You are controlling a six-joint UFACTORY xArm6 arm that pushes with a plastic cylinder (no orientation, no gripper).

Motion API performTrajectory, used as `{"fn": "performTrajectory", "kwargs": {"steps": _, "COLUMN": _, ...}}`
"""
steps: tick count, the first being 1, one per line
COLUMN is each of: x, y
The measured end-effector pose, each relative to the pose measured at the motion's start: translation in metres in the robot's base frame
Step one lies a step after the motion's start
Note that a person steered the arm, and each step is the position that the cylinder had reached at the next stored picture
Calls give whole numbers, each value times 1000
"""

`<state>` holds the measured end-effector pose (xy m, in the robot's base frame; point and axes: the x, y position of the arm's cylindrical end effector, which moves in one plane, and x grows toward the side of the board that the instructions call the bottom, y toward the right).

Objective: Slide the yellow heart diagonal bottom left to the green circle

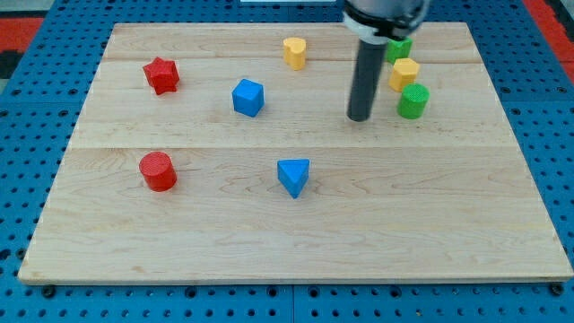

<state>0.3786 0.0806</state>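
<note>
The yellow heart (294,52) sits near the view's top, a little left of centre on the wooden board (448,224). The green circle (413,100) stands at the upper right. My tip (360,117) rests on the board just left of the green circle, with a small gap between them. It is well to the lower right of the yellow heart and touches no block.
A second yellow block (404,74) sits right above the green circle, and another green block (400,48) above that, partly hidden by the rod. A blue cube (247,97), a red star (161,75), a red circle (158,170) and a blue triangle (293,176) lie further left and lower.
</note>
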Motion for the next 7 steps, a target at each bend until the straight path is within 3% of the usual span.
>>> {"fn": "performTrajectory", "kwargs": {"steps": 3, "x": -110, "y": 7}}
{"fn": "performTrajectory", "kwargs": {"steps": 4, "x": -146, "y": -27}}
{"fn": "performTrajectory", "kwargs": {"steps": 5, "x": -155, "y": -78}}
{"fn": "performTrajectory", "kwargs": {"steps": 6, "x": -83, "y": -22}}
{"fn": "performTrajectory", "kwargs": {"steps": 7, "x": -51, "y": -11}}
